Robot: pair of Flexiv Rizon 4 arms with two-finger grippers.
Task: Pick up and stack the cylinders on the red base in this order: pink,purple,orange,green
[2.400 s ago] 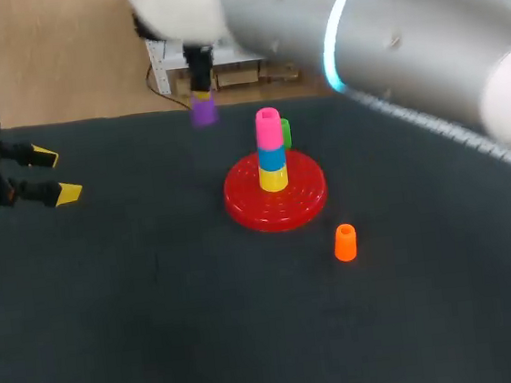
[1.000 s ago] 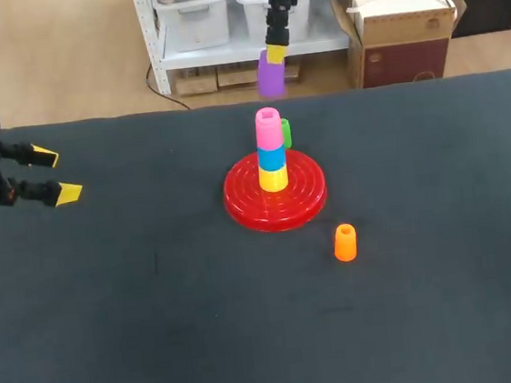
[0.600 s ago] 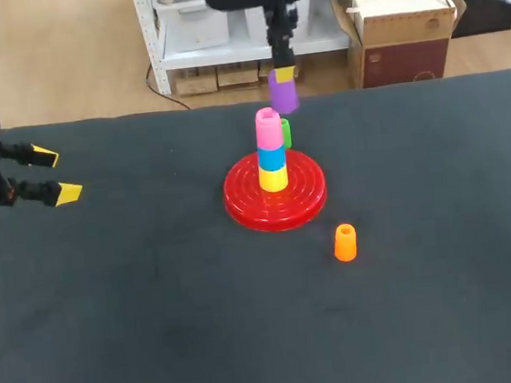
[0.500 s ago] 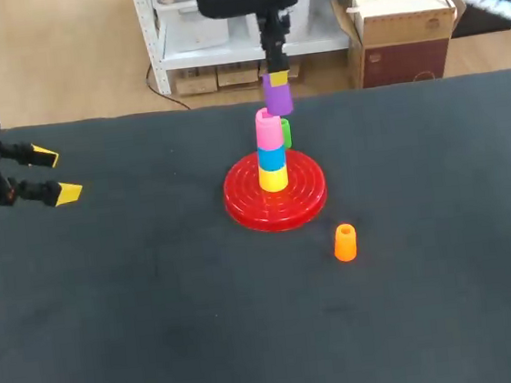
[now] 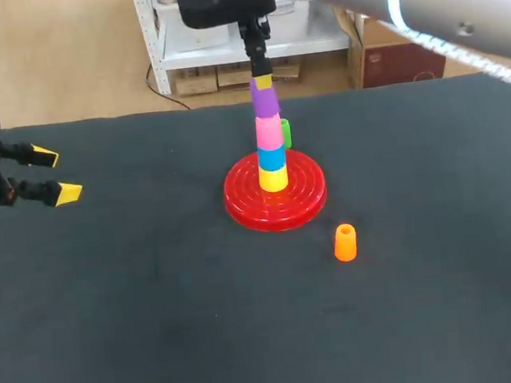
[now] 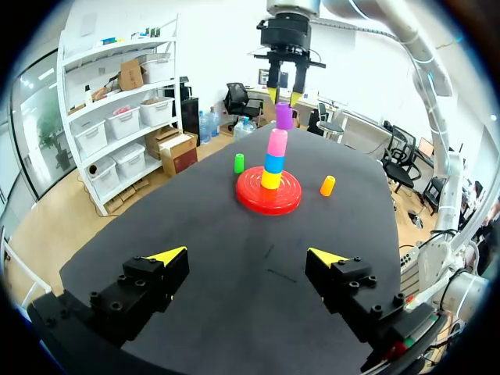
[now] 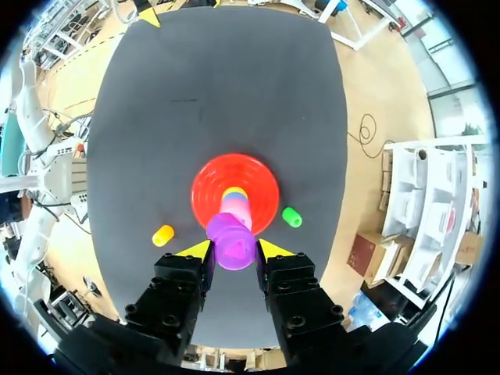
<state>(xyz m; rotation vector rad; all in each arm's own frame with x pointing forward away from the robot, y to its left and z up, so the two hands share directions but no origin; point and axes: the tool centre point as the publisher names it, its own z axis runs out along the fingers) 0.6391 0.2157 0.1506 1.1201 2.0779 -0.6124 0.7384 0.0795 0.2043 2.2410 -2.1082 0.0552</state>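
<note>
Grasp: right gripper (image 5: 263,82) pinches the purple cylinder (image 5: 266,103) from 2 sides, axis upright. The pink cylinder (image 5: 269,132) is directly beneath the fingers, about coaxial; seating unclear. The left gripper (image 5: 57,175) is spread and well apart

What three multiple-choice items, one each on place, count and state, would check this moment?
1. Where is the orange cylinder? A) on the table, apart from the red base; B) atop the stack; C) on the base's rim.
2. How many cylinders are stacked under the purple cylinder? A) one; B) three; C) five.
3. The right gripper is: A) open; B) shut on the purple cylinder; C) out of view.
Key: 1 A, it stands alone on the table. 2 B, the yellow cylinder, blue cylinder and pink cylinder. 3 B, both fingers press its sides.
</note>
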